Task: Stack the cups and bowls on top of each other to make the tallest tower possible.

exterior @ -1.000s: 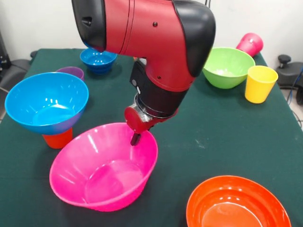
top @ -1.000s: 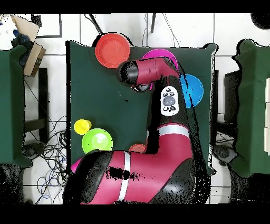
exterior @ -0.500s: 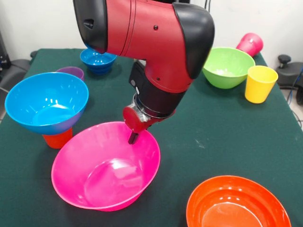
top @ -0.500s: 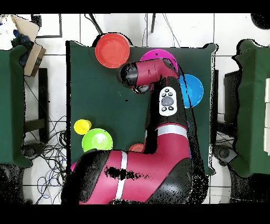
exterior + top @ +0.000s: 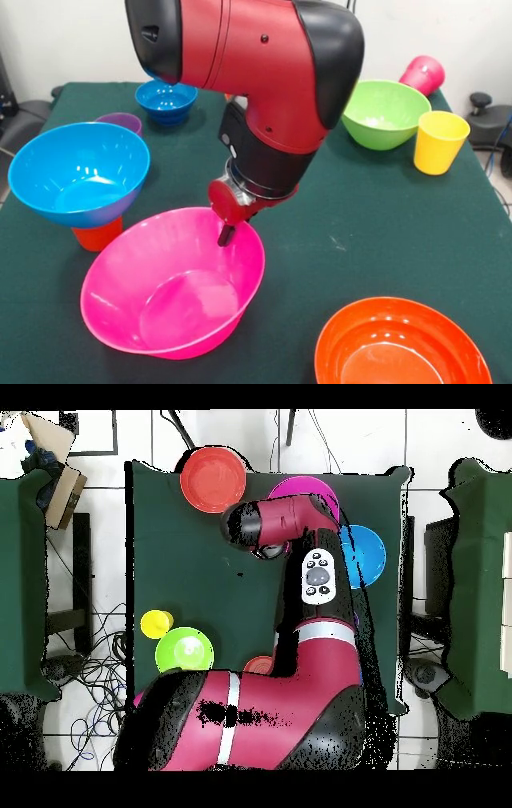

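Closest to you sits the big orange bowl (image 5: 402,344), alone and waiting. Next, your gripper (image 5: 227,234) pinches the far rim of the huge pink bowl (image 5: 172,282), fingers closed on it, so the bowl tips up a little. Behind, the blue bowl (image 5: 78,174) already rests on an orange cup (image 5: 97,235). Farthest back stand the pink cup and small blue bowl.
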Robot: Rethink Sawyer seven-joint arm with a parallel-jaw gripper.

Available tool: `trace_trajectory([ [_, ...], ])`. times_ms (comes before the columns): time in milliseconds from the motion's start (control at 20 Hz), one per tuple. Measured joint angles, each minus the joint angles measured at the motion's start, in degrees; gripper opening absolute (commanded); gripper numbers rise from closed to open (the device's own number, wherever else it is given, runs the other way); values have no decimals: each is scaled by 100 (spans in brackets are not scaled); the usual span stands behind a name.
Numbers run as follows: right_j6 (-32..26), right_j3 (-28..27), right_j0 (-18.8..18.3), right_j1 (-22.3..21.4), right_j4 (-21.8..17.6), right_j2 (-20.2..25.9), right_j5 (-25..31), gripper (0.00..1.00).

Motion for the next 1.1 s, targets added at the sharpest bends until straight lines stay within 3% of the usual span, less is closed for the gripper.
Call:
trace_trajectory([
  [1100, 0, 146, -188, -507, 492, -1, 38, 0],
])
